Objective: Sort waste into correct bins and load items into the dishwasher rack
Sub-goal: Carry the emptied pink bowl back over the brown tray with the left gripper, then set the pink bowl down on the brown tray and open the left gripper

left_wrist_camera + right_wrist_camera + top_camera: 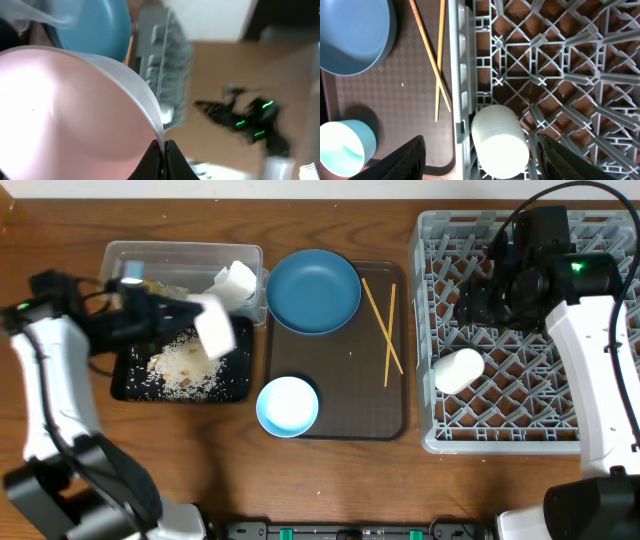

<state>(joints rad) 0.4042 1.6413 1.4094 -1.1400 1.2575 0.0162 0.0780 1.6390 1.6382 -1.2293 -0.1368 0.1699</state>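
left gripper (pixel 164 150), clamped on the tilted white bowl (pixel 214 327), seems to be dumping crumbs (pixel 185 365) into the black tray (pixel 238 377); next comes carrying it to the rack (pixel 490 442).

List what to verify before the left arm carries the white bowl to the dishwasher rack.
1. Grip: left fingers shut on the white bowl rim: ok.
2. Bowl emptied: cannot tell, inside blurred.
3. Spill: crumbs lie in the black tray: ok.
4. Room: dishwasher rack has free pegs beside the small white cup: ok.
5. Path: right fingers open, hanging over the rack: not ok.
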